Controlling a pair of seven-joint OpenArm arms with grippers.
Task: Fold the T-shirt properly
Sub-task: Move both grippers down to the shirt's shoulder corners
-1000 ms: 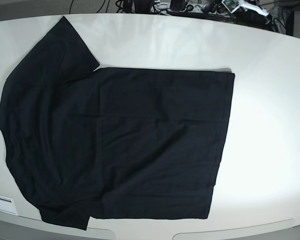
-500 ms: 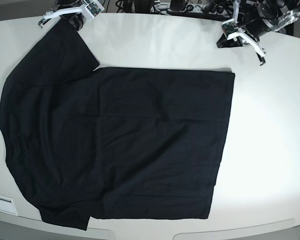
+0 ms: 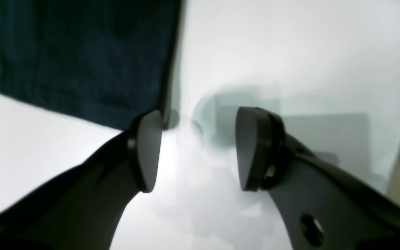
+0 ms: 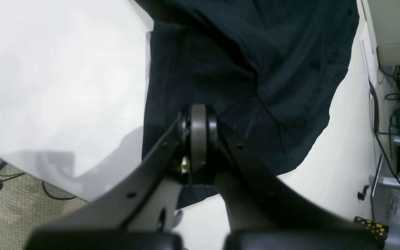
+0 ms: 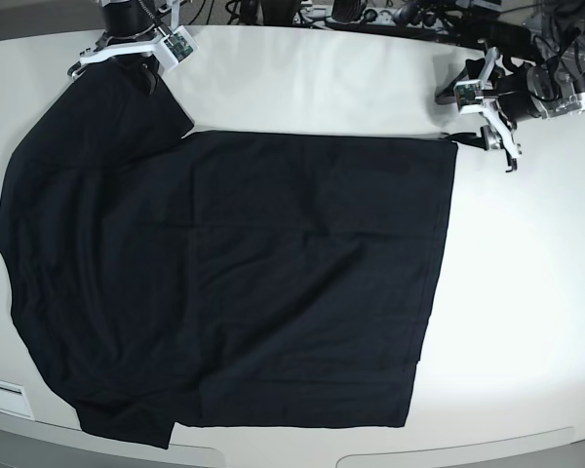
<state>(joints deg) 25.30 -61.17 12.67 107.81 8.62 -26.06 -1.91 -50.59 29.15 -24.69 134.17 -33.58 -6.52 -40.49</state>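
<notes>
The white desk carries the T-shirt spread flat, unfolded; both arms have just arrived at its far edge; the left gripper, jaws newly apart, nears the hem corner; the right gripper, jaws together, hovers over the sleeve; folding seems imminent.

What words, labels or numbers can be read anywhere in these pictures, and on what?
None can be read.
T-shirt: plain black, no print visible.
White strip at the table's near left edge: any marking is too small to read.
Left gripper and right gripper: no lettering visible.
</notes>
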